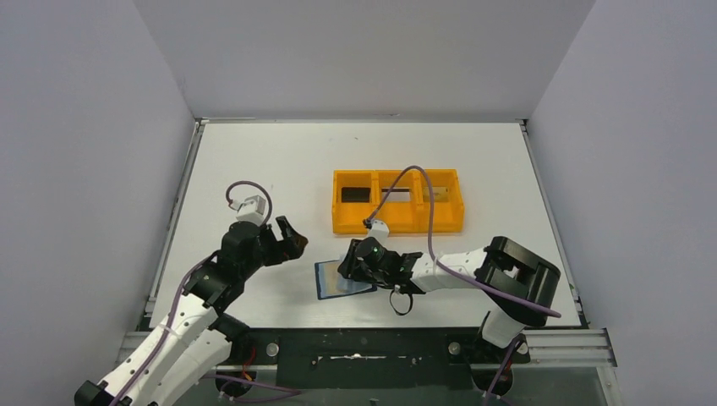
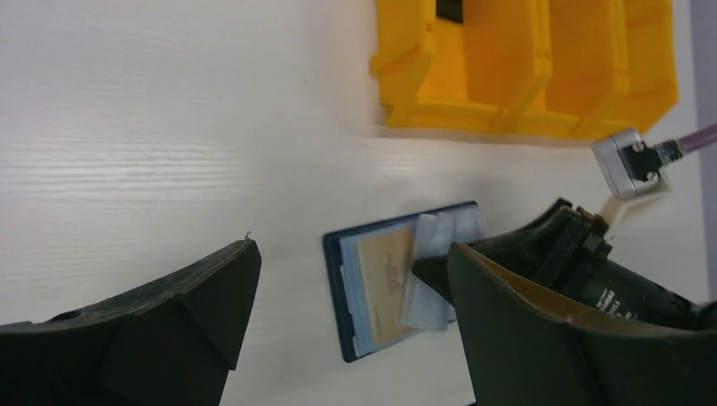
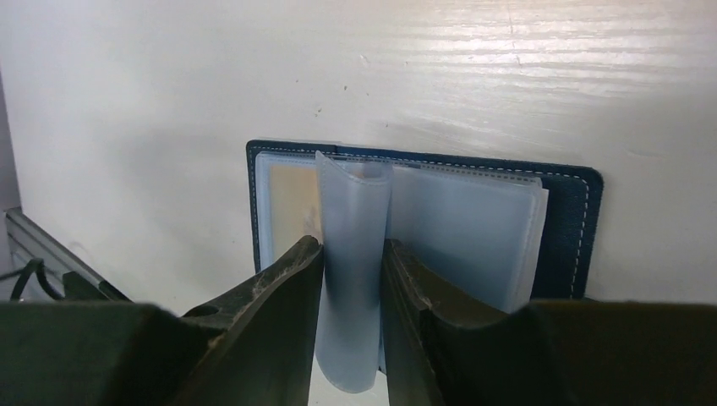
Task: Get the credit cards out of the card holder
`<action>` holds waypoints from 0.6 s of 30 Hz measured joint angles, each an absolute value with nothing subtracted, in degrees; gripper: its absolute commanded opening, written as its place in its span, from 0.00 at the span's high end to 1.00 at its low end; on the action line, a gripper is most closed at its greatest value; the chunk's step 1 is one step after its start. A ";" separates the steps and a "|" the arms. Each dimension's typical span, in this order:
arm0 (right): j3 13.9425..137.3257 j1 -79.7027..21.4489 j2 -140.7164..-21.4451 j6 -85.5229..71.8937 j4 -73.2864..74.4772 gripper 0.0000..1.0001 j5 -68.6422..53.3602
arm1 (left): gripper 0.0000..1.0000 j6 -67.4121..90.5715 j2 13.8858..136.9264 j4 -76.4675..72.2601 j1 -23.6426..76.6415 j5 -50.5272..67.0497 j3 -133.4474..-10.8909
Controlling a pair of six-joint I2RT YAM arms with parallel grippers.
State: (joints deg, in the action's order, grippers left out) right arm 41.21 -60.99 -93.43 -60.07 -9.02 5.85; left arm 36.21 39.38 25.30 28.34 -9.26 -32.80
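Observation:
The card holder [image 1: 325, 280] lies open on the white table, navy cover down, with clear sleeves inside. A pale beige credit card [image 2: 385, 279] shows in a sleeve on one half [image 3: 292, 207]. My right gripper [image 1: 355, 269] is down over the holder's middle. Its fingers are shut on a bunch of clear plastic sleeves [image 3: 355, 254], which stand up bowed from the centre fold. The navy cover [image 3: 568, 228] stays flat. My left gripper [image 1: 287, 237] hovers to the holder's left, open and empty, its fingers [image 2: 211, 288] spread wide.
An orange three-compartment tray [image 1: 397, 224] stands just behind the holder, with a dark flat item [image 1: 355, 194] in its left compartment. The right arm's purple cable [image 1: 427, 211] arcs over the tray. The table's near edge rail [image 1: 558, 342] runs close in front of the right arm.

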 measured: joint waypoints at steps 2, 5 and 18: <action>39.35 -60.34 -92.90 -61.04 -11.99 0.70 4.58 | 0.22 39.03 38.50 21.50 28.34 -3.49 -28.53; 36.88 -59.90 -91.98 -62.33 -15.14 0.70 3.49 | 0.23 43.44 39.40 15.70 28.34 5.04 -22.74; 27.73 -57.12 -91.29 -70.26 -28.88 0.68 -0.36 | 0.24 49.36 56.38 -0.56 37.71 18.59 -19.33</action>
